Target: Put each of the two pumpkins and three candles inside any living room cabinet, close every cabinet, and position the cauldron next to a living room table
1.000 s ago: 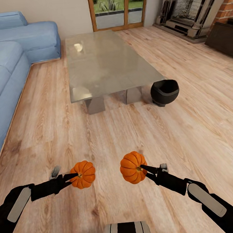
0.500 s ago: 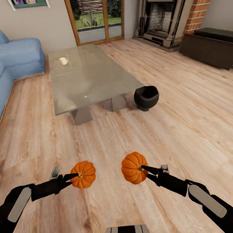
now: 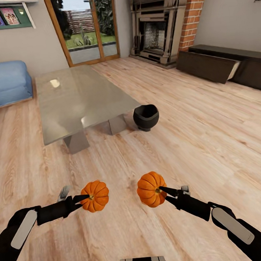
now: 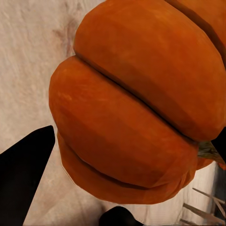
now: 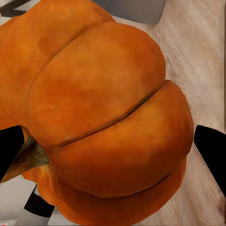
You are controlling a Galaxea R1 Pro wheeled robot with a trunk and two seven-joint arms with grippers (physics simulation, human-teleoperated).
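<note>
Orange ribbed pumpkins (image 3: 95, 195) (image 3: 150, 189), sides pinched by left gripper (image 3: 84, 197) and right gripper (image 3: 162, 191).

left gripper (image 3: 82, 198) holding pumpkin (image 3: 95, 195), right gripper (image 3: 163, 191) holding second pumpkin (image 3: 150, 189), cauldron (image 3: 146, 117) beside glass table (image 3: 76, 99)

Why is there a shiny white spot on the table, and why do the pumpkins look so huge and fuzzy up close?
Head view: the glass table mirrors a light as a bright spot. Left wrist view: the pumpkin sits right at the camera, so it looms large and soft-edged. Right wrist view: the other pumpkin does the same.
</note>
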